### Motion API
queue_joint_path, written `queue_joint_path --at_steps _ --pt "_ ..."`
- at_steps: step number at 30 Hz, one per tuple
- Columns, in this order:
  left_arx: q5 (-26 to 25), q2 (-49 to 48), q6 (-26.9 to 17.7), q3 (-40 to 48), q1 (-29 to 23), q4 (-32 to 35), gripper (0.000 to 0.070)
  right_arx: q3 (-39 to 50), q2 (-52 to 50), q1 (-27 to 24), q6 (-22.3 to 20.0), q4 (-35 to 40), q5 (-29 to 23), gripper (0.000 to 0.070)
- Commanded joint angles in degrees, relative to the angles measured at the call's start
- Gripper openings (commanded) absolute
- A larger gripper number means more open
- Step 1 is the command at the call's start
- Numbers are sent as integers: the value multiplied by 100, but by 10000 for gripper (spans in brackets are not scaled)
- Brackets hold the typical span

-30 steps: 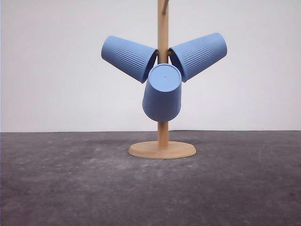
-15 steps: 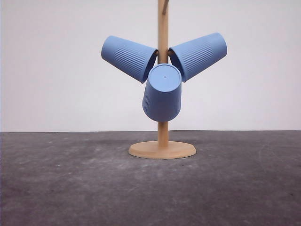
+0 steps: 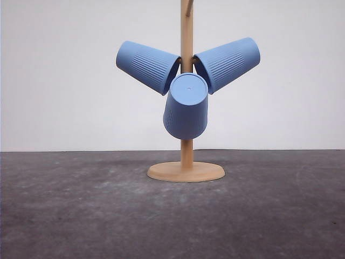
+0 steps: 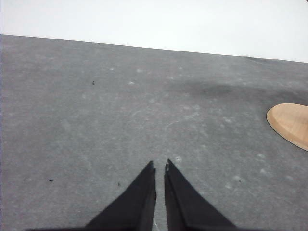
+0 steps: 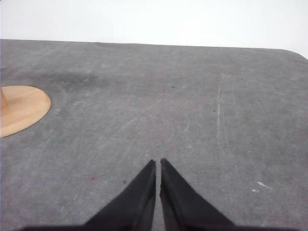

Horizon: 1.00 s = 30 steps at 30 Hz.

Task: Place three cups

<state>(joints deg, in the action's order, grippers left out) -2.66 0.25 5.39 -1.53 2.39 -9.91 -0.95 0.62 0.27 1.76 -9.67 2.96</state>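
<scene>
Three light-blue ribbed cups hang upside down on a wooden rack in the front view: one cup point(image 3: 146, 66) tilts out to the left, another cup point(image 3: 227, 63) tilts out to the right, and a third cup point(image 3: 186, 108) points its flat base toward me. My left gripper point(image 4: 160, 166) is shut and holds nothing, low over the grey table, left of the rack's base point(image 4: 290, 124). My right gripper point(image 5: 158, 161) is shut on nothing too, with the base point(image 5: 21, 109) off to its left.
The rack's pole point(image 3: 186, 35) rises from a round wooden base point(image 3: 186, 171) at the middle of the dark grey table point(image 3: 81, 216). A white wall stands behind it.
</scene>
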Motion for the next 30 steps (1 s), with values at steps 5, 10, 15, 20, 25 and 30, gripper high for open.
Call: queue_joint_path --at_steps 5,10,15,20,25,30 --pt "11 2 -17 73 4 92 12 22 -13 -4 59 66 -4 17" --pt "11 2 -15 73 4 92 12 22 -13 -4 59 66 -4 16" --pt "11 2 -15 73 4 92 12 22 -13 -4 59 66 -4 16" --pt "11 2 -15 73 4 92 12 22 -13 -4 59 66 -4 17" --pt "11 2 -16 73 4 92 12 22 -13 -4 59 66 -4 17" --pt "11 2 -15 73 4 92 12 22 -13 -4 59 66 -4 16"
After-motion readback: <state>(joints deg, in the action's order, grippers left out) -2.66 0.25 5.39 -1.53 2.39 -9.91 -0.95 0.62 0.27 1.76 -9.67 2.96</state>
